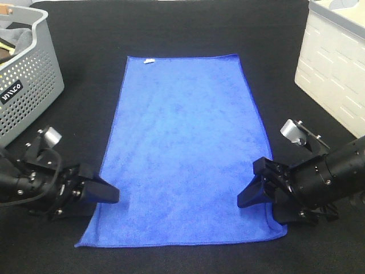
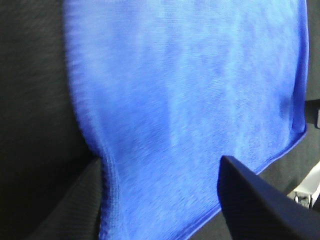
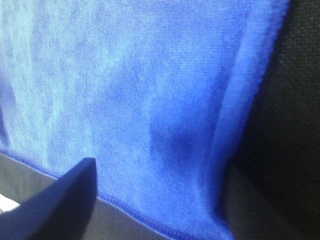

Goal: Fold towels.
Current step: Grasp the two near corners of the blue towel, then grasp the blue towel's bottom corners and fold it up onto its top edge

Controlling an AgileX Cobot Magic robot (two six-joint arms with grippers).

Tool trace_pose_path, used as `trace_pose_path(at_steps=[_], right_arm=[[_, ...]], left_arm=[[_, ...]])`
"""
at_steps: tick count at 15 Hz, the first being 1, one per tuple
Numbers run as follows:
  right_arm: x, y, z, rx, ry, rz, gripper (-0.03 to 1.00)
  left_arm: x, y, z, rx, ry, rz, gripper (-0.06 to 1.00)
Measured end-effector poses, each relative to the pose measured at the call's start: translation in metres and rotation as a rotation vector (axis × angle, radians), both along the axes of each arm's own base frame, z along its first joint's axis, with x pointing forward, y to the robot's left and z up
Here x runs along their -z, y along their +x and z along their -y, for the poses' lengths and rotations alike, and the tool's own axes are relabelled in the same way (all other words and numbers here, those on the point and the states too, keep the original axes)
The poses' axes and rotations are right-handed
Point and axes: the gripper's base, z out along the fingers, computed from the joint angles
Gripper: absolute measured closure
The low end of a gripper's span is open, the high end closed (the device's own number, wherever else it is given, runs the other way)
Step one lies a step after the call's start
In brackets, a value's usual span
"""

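Note:
A blue towel (image 1: 185,148) lies spread flat on the black table, long side running away from me, with a small white tag (image 1: 149,61) at its far edge. My left gripper (image 1: 108,197) is open at the towel's near left edge. In the left wrist view (image 2: 160,200) the towel (image 2: 190,100) lies between the jaws, its edge riding up against one finger (image 2: 75,200). My right gripper (image 1: 256,202) is open at the near right edge. In the right wrist view (image 3: 160,200) the towel (image 3: 140,90) lies between its fingers (image 3: 60,200).
A grey perforated basket (image 1: 28,85) holding cloth stands at the far left. A white crate (image 1: 336,63) stands at the far right. Black table cloth (image 1: 188,28) surrounds the towel.

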Motion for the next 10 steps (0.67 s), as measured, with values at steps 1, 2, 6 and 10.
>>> trace_pose_path(at_steps=[1,2,6,10], right_arm=[[0.0005,0.0007,-0.0001,0.011,-0.006,0.003,0.36],[0.0018,0.0012,0.0008,0.015,-0.017,0.005,0.44],[0.0078,0.0017,0.0042,0.016,-0.06,0.005,0.94],[0.0026,-0.0004,0.0021,-0.009,-0.039,0.006,0.97]], left_arm=[[0.002,0.0024,0.0048,0.008,0.002,-0.004,0.36],[0.0044,0.0044,0.0081,0.003,0.008,-0.019,0.46],[0.0092,0.0047,0.0074,-0.03,0.028,-0.055,0.94],[0.0002,0.0049,0.0072,-0.013,0.034,-0.026,0.94]])
